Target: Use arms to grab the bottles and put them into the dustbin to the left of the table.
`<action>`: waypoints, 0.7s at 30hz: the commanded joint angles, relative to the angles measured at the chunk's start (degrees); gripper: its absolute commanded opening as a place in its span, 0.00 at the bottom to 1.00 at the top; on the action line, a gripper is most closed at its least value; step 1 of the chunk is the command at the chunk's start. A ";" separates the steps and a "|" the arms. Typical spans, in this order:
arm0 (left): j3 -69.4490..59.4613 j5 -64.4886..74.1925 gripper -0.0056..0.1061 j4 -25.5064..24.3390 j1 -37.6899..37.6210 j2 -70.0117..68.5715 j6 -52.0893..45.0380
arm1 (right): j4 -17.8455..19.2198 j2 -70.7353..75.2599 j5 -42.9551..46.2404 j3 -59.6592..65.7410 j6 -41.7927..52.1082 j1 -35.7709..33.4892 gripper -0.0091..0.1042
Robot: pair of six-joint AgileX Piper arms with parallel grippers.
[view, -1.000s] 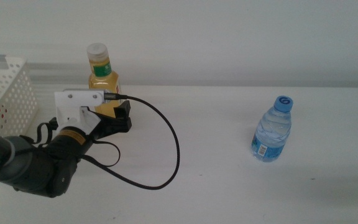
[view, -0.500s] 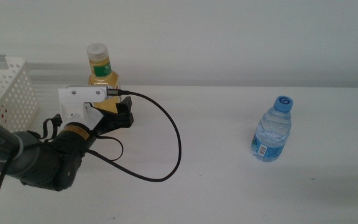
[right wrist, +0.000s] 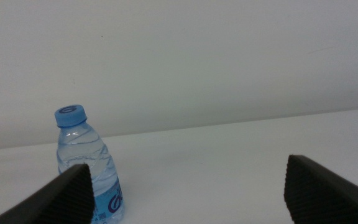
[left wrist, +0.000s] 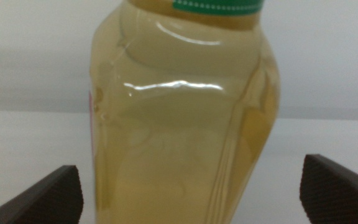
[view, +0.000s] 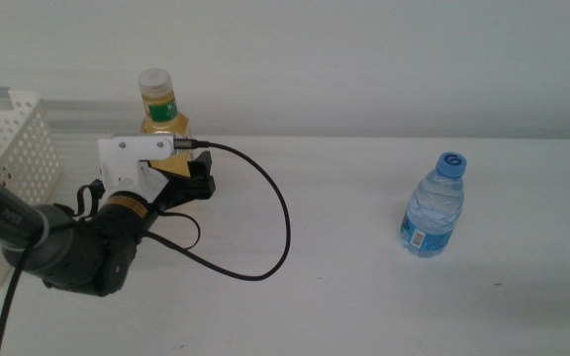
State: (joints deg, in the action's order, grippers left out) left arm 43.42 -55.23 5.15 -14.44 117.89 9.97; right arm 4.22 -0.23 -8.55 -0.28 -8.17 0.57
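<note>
The tall yellow-liquid bottle with a white cap and green neck label stands upright at the back left of the table. My left gripper is right in front of it, and its white camera mount hides the bottle's lower half. In the left wrist view the bottle fills the frame between the two wide-apart jaws of the left gripper, which is open around it without touching. The small water bottle with a blue cap stands at the right. My right gripper is open and empty, with the water bottle ahead of it and off to one side.
The white perforated dustbin stands at the far left, beside the left arm. A thick black cable loops from the left wrist over the middle of the table. The right arm is out of the middle view.
The left arm has pushed forward and slightly right, bringing its open jaws closer around the yellow bottle. Both bottles stand where they were.
</note>
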 commanded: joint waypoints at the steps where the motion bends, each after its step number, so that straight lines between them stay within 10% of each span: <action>1: 0.99 -0.15 0.89 0.60 0.40 0.88 0.40 | 0.07 1.74 0.53 2.50 0.25 0.37 0.80; 21: 6.35 1.15 0.89 0.00 1.99 4.64 -0.91 | 0.07 1.74 0.53 2.50 0.25 0.37 0.80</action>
State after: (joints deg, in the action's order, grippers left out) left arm 49.26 -54.44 4.57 -12.49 122.01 9.43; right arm 4.22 -0.23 -8.55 -0.28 -8.17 0.57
